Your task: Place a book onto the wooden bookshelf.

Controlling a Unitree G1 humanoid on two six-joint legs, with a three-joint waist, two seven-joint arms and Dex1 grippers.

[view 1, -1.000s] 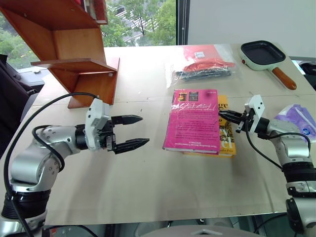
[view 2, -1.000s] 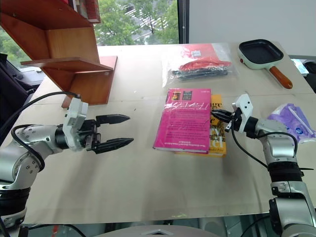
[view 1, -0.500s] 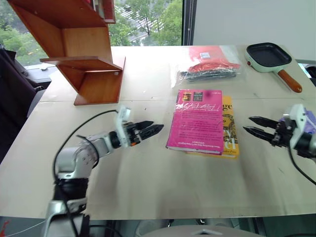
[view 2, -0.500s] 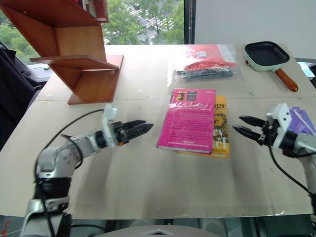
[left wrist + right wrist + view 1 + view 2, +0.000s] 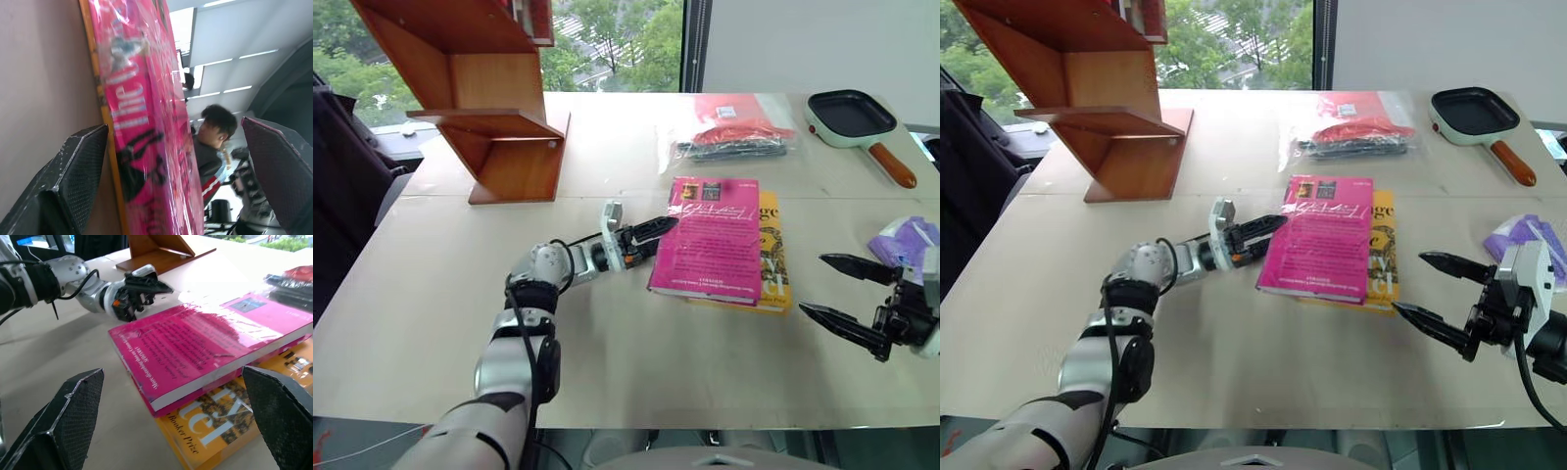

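Left gripper [image 5: 658,227] is spread at the spine edge of the pink book [image 5: 709,236], which lies on a yellow book [image 5: 771,257] well apart from the wooden bookshelf [image 5: 489,88]; both may be dragged together if closed too low

- Left arm: rounded silver-grey metal segments joined by black collars, with a thin black cable looping along the forearm.
- Left claw [image 5: 651,231]: two black tapered fingers on a small white block.
- Right claw [image 5: 847,299]: two long black pointed fingers, textured inner pads, white housing behind.
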